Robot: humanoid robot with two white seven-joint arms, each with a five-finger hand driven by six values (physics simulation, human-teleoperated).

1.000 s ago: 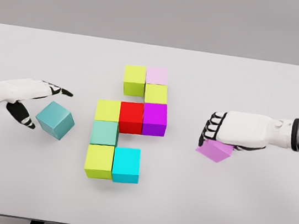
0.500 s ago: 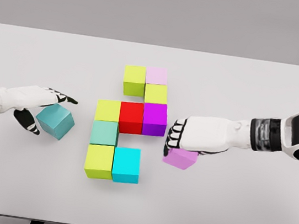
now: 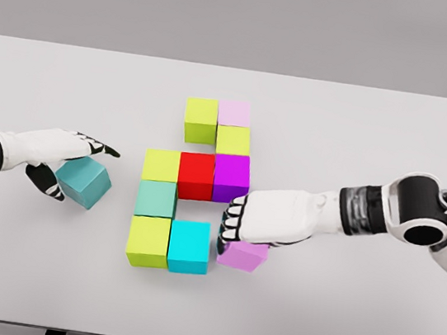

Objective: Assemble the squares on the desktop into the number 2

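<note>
Several coloured cubes form a partial figure mid-table: lime [image 3: 201,119] and pale pink [image 3: 234,112] on top, lime [image 3: 233,140], then lime [image 3: 161,165], red [image 3: 196,174] and purple [image 3: 231,177], teal-green [image 3: 157,198], and lime [image 3: 149,241] with cyan [image 3: 189,246] at the bottom. My right hand [image 3: 236,224] is shut on a violet cube [image 3: 243,256], just right of the cyan cube. My left hand [image 3: 62,163] is open around a teal cube [image 3: 82,181] at the left, thumb under it, fingers over its top.
The white table [image 3: 361,137] spans the view, its front edge near the bottom. My right forearm [image 3: 367,209] reaches across the right half.
My right hand has carried the violet cube leftward, from the right side to beside the cyan cube. My left hand shifted slightly right.
</note>
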